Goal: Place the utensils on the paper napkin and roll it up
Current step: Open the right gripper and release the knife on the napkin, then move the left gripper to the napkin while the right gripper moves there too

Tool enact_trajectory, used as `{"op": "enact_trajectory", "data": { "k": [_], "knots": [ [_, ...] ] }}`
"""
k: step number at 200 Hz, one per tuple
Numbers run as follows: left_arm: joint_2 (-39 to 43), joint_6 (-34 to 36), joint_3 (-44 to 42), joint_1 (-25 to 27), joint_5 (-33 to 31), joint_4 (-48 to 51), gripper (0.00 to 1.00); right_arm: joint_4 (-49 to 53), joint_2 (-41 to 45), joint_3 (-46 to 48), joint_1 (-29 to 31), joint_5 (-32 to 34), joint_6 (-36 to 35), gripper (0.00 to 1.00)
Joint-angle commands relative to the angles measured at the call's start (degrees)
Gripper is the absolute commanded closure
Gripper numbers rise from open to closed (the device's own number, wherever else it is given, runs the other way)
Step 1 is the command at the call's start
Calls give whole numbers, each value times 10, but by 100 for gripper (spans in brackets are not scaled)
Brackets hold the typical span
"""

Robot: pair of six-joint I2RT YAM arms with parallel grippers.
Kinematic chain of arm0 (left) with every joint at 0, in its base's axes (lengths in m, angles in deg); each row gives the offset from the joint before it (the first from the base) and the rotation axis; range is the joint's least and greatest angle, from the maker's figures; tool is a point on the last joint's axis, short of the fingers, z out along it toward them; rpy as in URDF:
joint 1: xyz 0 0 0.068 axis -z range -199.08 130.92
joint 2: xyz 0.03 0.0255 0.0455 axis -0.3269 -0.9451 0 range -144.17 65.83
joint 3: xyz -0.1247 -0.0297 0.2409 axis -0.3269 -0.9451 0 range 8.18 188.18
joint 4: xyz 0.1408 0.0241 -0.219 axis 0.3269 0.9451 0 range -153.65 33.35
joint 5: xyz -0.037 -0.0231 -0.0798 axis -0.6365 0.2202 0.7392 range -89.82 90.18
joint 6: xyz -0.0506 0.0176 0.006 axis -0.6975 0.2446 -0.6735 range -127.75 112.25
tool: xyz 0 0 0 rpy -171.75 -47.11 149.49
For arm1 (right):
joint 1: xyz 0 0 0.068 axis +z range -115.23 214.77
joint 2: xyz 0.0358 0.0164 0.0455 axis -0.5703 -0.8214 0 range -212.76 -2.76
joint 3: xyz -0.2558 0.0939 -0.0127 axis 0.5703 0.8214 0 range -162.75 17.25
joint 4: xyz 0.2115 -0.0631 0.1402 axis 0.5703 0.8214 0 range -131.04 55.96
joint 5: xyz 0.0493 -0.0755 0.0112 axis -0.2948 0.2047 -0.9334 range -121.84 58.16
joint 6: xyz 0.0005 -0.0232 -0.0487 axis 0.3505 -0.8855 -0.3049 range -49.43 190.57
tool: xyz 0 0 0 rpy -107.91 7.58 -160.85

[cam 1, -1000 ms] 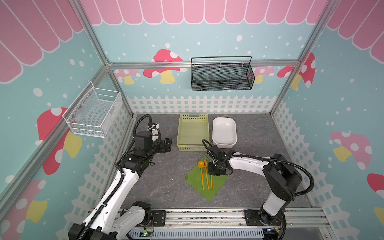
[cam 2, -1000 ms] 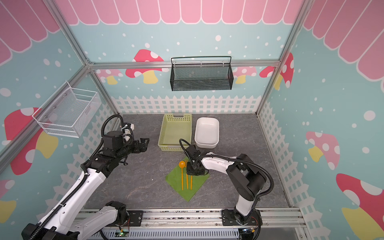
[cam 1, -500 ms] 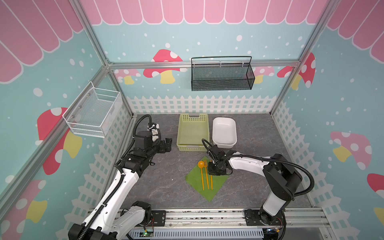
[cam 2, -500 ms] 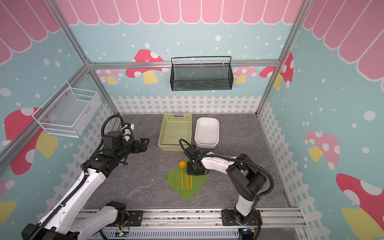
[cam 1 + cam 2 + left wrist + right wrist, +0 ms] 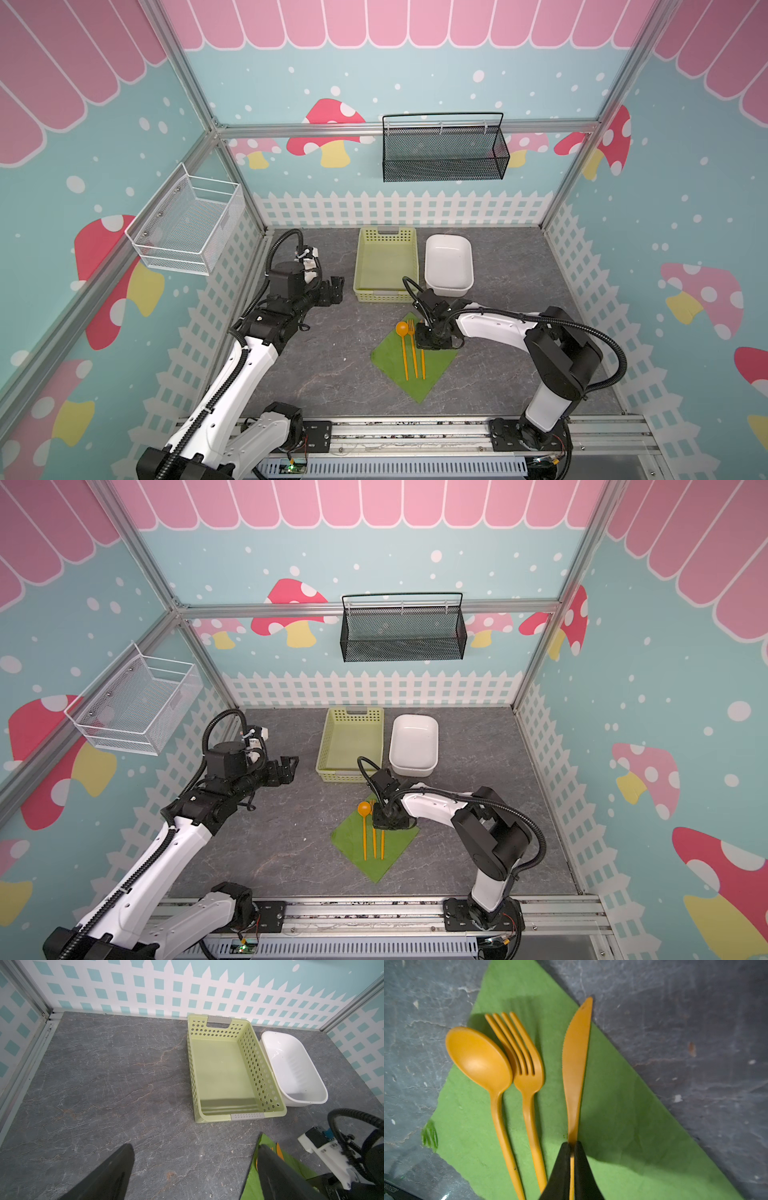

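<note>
The green paper napkin (image 5: 432, 374) (image 5: 390, 856) lies as a diamond on the grey floor, in front of the basket. Three orange utensils lie side by side on it: spoon (image 5: 477, 1059), fork (image 5: 525, 1068) and knife (image 5: 575, 1064). In a top view the spoon's bowl (image 5: 402, 328) reaches past the napkin's far left edge. My right gripper (image 5: 572, 1144) (image 5: 423, 347) is low over the napkin, shut on the knife's handle. My left gripper (image 5: 336, 286) (image 5: 195, 1147) hovers open and empty to the left of the basket. From there only part of the napkin and of the utensils shows.
A pale yellow-green perforated basket (image 5: 386, 262) (image 5: 224, 1068) and a white dish (image 5: 449, 262) (image 5: 291, 1068) stand side by side at the back, both empty. A black wire basket (image 5: 442, 153) hangs on the back wall, a white one (image 5: 187, 224) on the left wall.
</note>
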Motion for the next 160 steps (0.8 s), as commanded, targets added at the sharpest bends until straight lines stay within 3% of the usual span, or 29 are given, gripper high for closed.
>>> {"op": "enact_trajectory", "data": {
  "k": [1,29,160],
  "knots": [
    [9,2,-3,-3,-5,7,6,15,-12,-12,4,7,-1,91],
    [9,2,-4,-3,-6,7,6,15,-15,-14,4,6,-2,86],
    [9,3,-3,-3,-8,8,6,24,-16,-24,4,19,-5,90]
  ]
}}
